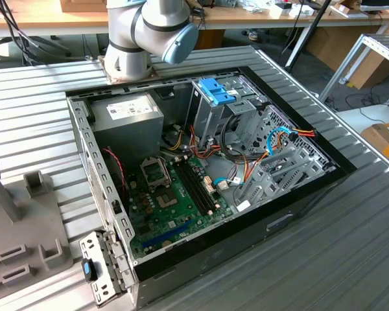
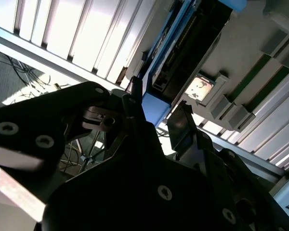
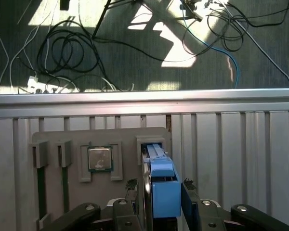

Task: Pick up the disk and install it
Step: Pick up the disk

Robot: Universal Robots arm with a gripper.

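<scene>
Your first wrist view looks down on the disk [image 3: 163, 190], standing on edge in a slot of the grey holder [image 3: 125, 139], near a processor chip [image 3: 99, 159]. The gripper [image 3: 160, 185] is spread, one finger either side of the disk, not yet squeezing it. The second wrist view gives you that straddle from the side. For the open computer case [image 1: 246, 227] and its drive cage [image 1: 211, 116], look to the exterior view.
</scene>
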